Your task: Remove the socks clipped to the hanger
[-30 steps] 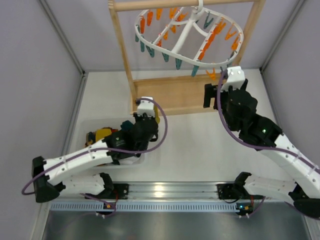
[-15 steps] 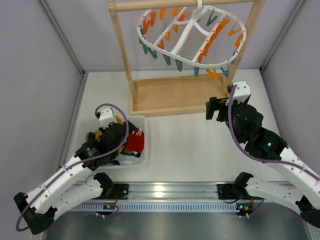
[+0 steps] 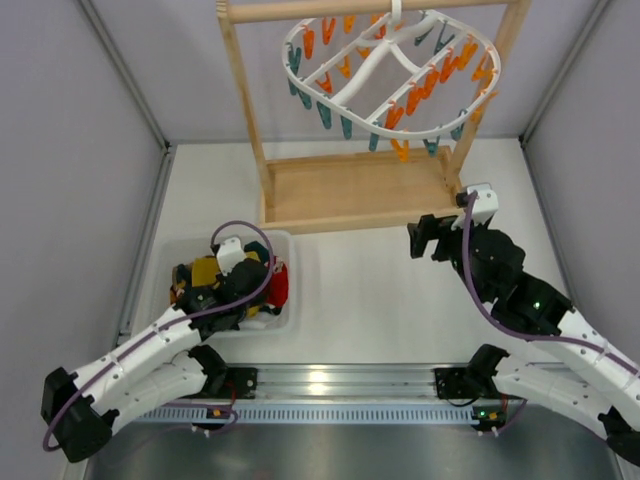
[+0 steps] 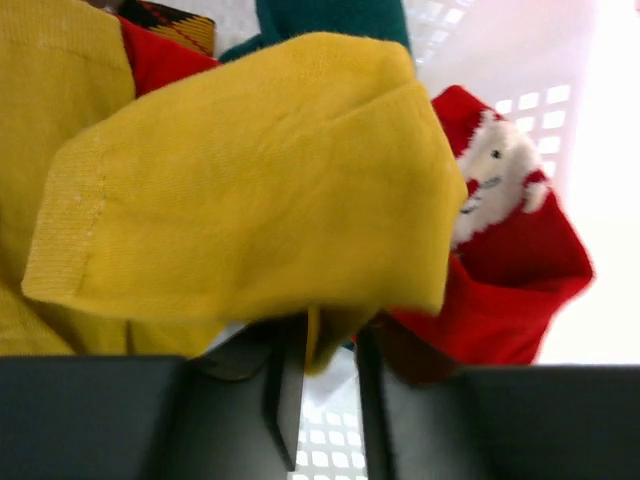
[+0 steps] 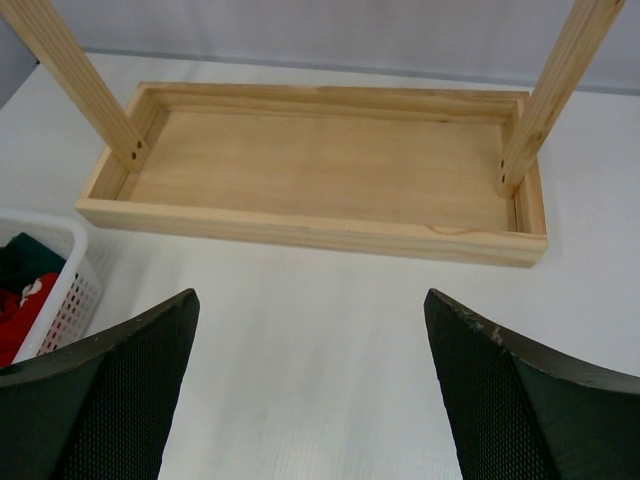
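Note:
The white oval hanger (image 3: 390, 75) hangs from the wooden stand with orange and teal pegs; I see no socks on it. The socks lie in a white basket (image 3: 172, 250): mustard yellow (image 3: 205, 268), red (image 3: 277, 285) and dark ones. My left gripper (image 3: 252, 285) is down in the basket. In the left wrist view its jaws (image 4: 328, 350) are nearly closed, with an edge of a mustard yellow sock (image 4: 250, 170) between them, next to a red Santa sock (image 4: 510, 260). My right gripper (image 3: 420, 238) is open and empty (image 5: 310, 292) above the table, in front of the stand.
The light wooden stand has a tray-like base (image 3: 350, 190), also in the right wrist view (image 5: 320, 160), and two uprights. The basket's corner (image 5: 50, 290) shows at that view's left. Grey walls close in both sides.
My left gripper carried the yellow sock from beside the stand down into the basket. My right arm pulled back from the hanger and lowered. The hanger has swung.

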`<move>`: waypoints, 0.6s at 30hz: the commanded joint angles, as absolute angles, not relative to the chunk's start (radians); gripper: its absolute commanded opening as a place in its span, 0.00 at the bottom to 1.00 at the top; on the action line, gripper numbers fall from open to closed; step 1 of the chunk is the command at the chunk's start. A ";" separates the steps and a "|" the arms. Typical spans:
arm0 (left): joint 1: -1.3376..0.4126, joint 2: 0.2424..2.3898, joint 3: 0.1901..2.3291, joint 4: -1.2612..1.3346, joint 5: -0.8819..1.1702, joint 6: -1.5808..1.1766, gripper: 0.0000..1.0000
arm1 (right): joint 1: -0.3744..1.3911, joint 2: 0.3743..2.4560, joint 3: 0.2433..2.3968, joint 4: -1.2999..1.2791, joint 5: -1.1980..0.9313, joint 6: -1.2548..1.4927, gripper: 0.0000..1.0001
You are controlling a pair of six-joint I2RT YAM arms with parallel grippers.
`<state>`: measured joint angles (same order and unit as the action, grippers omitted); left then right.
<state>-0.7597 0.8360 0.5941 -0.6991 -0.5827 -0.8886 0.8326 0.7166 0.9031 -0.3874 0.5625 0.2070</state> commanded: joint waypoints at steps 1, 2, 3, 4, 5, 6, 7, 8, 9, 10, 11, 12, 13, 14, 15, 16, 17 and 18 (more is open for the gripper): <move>-0.755 0.790 0.635 -0.675 -0.531 -0.882 0.32 | 0.822 0.693 0.900 -0.337 0.540 0.225 0.89; -0.755 0.778 0.652 -0.680 -0.523 -0.876 0.38 | 0.824 0.692 0.900 -0.342 0.538 0.224 0.89; -0.755 0.767 0.660 -0.680 -0.512 -0.873 0.46 | 0.822 0.690 0.899 -0.344 0.538 0.222 0.90; -0.755 0.743 0.664 -0.681 -0.512 -0.870 0.55 | 0.822 0.687 0.899 -0.344 0.538 0.219 0.90; -0.755 0.730 0.670 -0.699 -0.518 -0.873 0.69 | 0.824 0.680 0.897 -0.347 0.543 0.216 0.90; -0.755 0.721 0.684 -0.709 -0.534 -0.873 0.73 | 0.822 0.675 0.896 -0.348 0.546 0.213 0.90; -0.755 0.709 0.692 -0.722 -0.543 -0.873 0.76 | 0.822 0.672 0.897 -0.348 0.549 0.215 0.90; -0.755 0.704 0.702 -0.735 -0.551 -0.871 0.92 | 0.822 0.667 0.896 -0.348 0.552 0.210 0.90; -0.755 0.698 0.713 -0.764 -0.557 -0.870 0.99 | 0.824 0.663 0.897 -0.350 0.554 0.206 0.90; -0.755 0.696 0.741 -0.778 -0.566 -0.864 0.99 | 0.822 0.663 0.899 -0.350 0.560 0.203 0.90; -0.755 0.687 0.755 -0.791 -0.569 -0.859 0.99 | 0.822 0.666 0.900 -0.351 0.561 0.201 0.90; -0.755 0.684 0.771 -0.829 -0.577 -0.856 0.99 | 0.824 0.669 0.905 -0.354 0.563 0.198 0.90; -0.755 0.681 0.814 -0.847 -0.586 -0.844 0.99 | 0.822 0.672 0.908 -0.357 0.563 0.198 0.90; -0.755 0.673 0.837 -0.866 -0.589 -0.829 0.99 | 0.822 0.678 0.910 -0.357 0.566 0.198 0.90; -0.755 0.672 0.866 -0.915 -0.595 -0.809 0.99 | 0.822 0.681 0.910 -0.357 0.566 0.196 0.90; -0.755 0.667 0.918 -0.945 -0.618 -0.798 0.99 | 0.822 0.684 0.910 -0.353 0.563 0.198 0.91; -0.755 0.663 0.948 -0.962 -0.626 -0.781 0.99 | 0.822 0.687 0.907 -0.351 0.563 0.201 0.91; -0.755 0.654 0.971 -0.974 -0.632 -0.731 0.99 | 0.822 0.689 0.904 -0.348 0.561 0.201 0.92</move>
